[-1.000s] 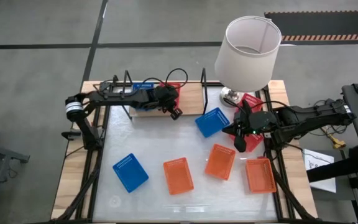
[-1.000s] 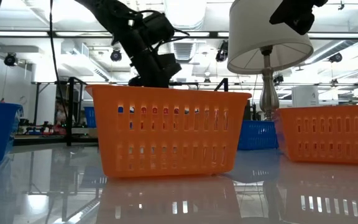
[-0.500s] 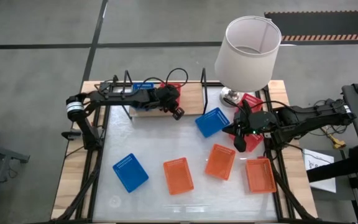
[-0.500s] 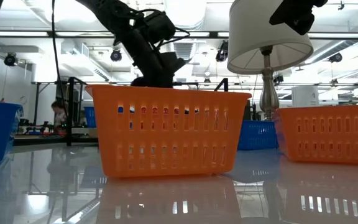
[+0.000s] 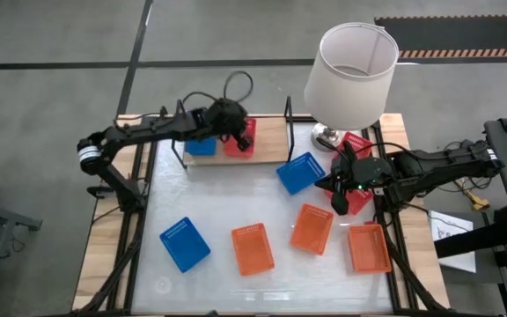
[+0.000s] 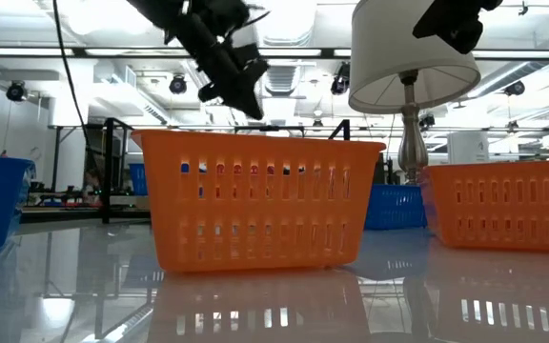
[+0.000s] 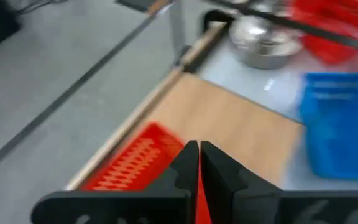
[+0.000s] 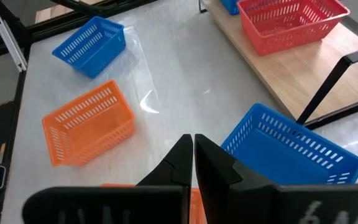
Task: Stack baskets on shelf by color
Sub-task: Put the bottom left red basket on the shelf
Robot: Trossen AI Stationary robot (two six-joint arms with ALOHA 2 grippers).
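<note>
White tabletop (image 5: 236, 207) with wood margins along its sides; grey floor all round, an open workshop behind in the low view.

Left gripper (image 5: 233, 117) — hangs above the shelf (image 5: 271, 136), over the red basket (image 5: 240, 139) standing there. Left wrist view: fingers (image 7: 219, 171) pressed together, nothing between them; red basket just below the tips, bare wood board beside it. Low view shows this gripper raised well clear of the baskets' rims.

Right gripper (image 5: 338, 182) — at the table's right side, near the lamp base (image 5: 326, 136). Right wrist view: fingers (image 8: 182, 158) closed on each other, empty, above bare tabletop beside a blue basket (image 8: 291, 149).

Shelf: along the far edge, black wire frame ends. On it a blue basket (image 5: 201, 145) at the left end and the red one just beside it; the right part of the board is bare wood. Both baskets look empty.

Open room: bare tabletop between the shelf and the front row of baskets.

On the table: blue basket (image 5: 300, 173) near the shelf's right end; blue basket (image 5: 184, 243) front left; three orange baskets (image 5: 252, 248), (image 5: 312, 228), (image 5: 369, 247) across the front right, all apart from each other. Red baskets (image 5: 353, 146) by the lamp base, partly hidden by the right arm — count cannot be told. All visible baskets empty.

White lamp shade (image 5: 351, 62) overhangs the far right corner.
</note>
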